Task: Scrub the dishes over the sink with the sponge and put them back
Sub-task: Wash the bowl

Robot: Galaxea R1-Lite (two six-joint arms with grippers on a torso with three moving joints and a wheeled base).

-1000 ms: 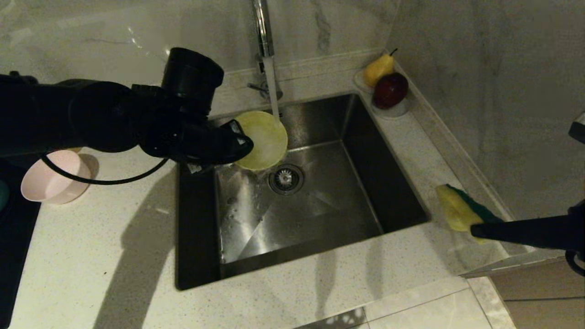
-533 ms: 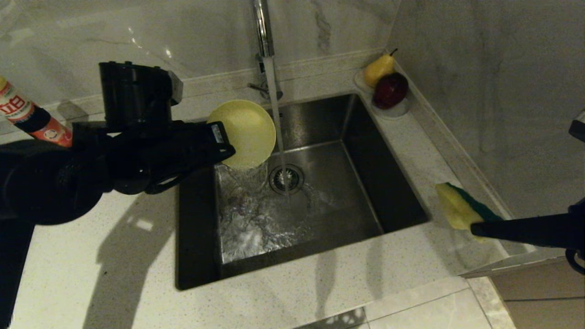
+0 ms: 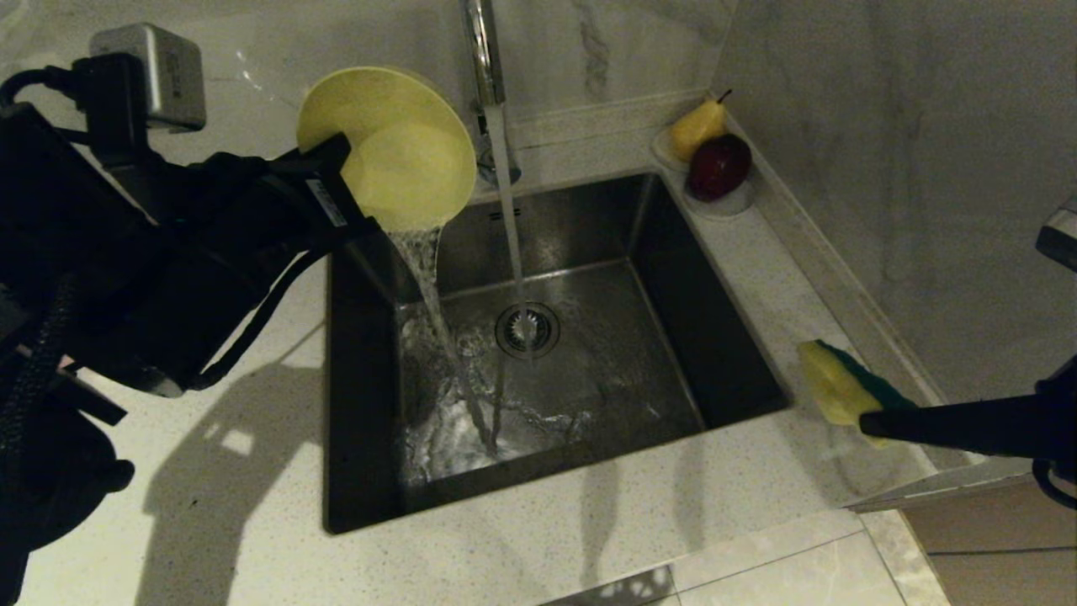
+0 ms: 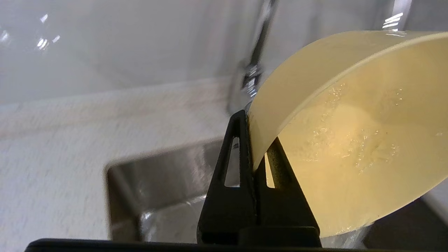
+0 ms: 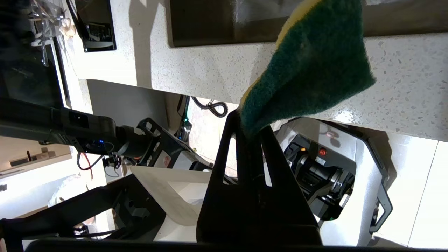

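Black arms (image 3: pixel 168 252), looped black cables (image 3: pixel 252 328)

- A pale speckled tabletop (image 3: pixel 252 471) spreads across the front and the left of the scene, with dark shadows lying over its left part.
- A yellow pear (image 3: pixel 697 126) stands on a small white saucer (image 3: pixel 663 150) in the far right corner of the tabletop, close to the wall.
- A dark red apple (image 3: pixel 718 166) sits just in front of the pear, touching it, on a second small white saucer (image 3: pixel 722 205).
- A grey-veined marble wall (image 3: pixel 883 168) rises behind and to the right of the tabletop.
- A low raised ledge (image 3: pixel 589 114) runs along the foot of the back wall.
- Pale floor tiles (image 3: pixel 782 564) show past the tabletop's near right corner.
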